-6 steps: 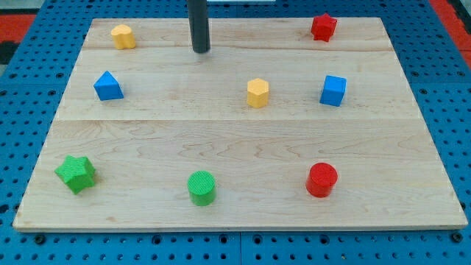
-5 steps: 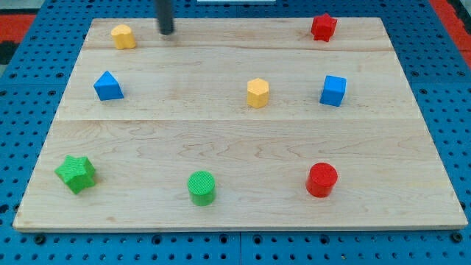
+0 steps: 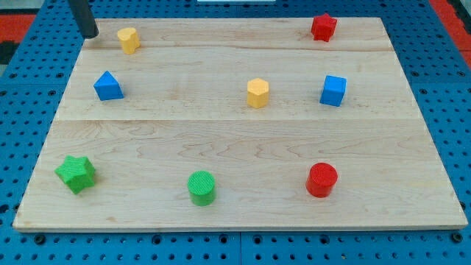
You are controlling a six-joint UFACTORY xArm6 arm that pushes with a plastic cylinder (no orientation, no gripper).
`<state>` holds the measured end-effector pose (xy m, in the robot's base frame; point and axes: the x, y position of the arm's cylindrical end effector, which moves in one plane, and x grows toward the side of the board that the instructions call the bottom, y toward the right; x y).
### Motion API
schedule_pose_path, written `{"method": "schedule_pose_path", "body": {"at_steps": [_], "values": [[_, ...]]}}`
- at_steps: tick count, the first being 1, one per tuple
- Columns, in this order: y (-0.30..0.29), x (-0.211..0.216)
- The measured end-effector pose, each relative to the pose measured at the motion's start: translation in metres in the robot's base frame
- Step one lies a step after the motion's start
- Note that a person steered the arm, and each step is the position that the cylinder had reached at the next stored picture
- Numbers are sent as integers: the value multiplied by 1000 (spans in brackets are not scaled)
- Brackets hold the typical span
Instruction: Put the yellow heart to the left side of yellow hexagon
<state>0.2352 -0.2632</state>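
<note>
The yellow heart (image 3: 129, 40) sits near the board's top left. The yellow hexagon (image 3: 257, 93) stands right of the board's middle, in the upper half. My tip (image 3: 89, 34) is at the board's top left corner, just left of the yellow heart with a small gap between them.
A blue triangle (image 3: 108, 86) lies below the heart. A blue cube (image 3: 333, 90) is right of the hexagon. A red star (image 3: 323, 27) is at top right. A green star (image 3: 76, 174), a green cylinder (image 3: 201, 188) and a red cylinder (image 3: 321, 179) line the wooden board's (image 3: 235, 147) bottom.
My tip has swept left along the top edge, from right of the heart to its left. The heart has shifted slightly to the right and down.
</note>
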Motion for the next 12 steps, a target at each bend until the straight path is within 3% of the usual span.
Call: {"method": "schedule_pose_path", "body": {"at_steps": [2,3,4,6,7,8,9,10,12], "values": [[126,8],[165,37],[166,6],[105,36],[107,63],[50,59],[60,85],[131,104],[169,95]]}}
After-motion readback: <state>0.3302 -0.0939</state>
